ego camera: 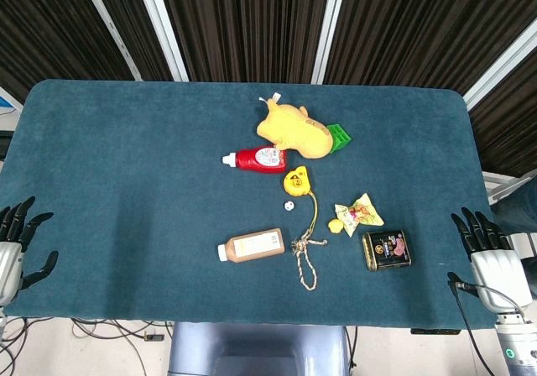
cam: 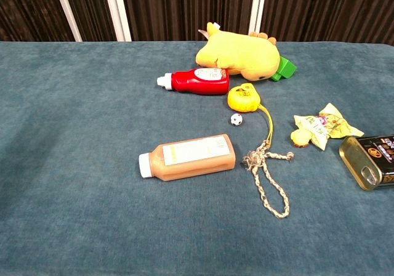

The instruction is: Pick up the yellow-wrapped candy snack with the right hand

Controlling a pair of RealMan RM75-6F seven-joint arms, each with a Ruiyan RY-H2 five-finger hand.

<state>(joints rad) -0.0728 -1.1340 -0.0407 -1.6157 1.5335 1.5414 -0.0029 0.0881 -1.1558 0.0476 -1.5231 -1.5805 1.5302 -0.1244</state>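
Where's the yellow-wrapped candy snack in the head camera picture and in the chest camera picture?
Head view: the yellow-wrapped candy snack lies right of centre, just above the dark tin.
Chest view: the snack lies at the right edge of the picture, up-left of the tin.
Shared landmark: the knotted rope loop, lying left of the snack in both.

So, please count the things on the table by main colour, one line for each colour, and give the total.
Yellow: 4: plush toy, round yellow toy, candy snack, small round thing beside the snack
Red: 1: red bottle
Brown: 1: brown bottle
Green: 1: green block
Dark: 1: tin
White: 1: small ball
Beige: 1: rope
Total: 10
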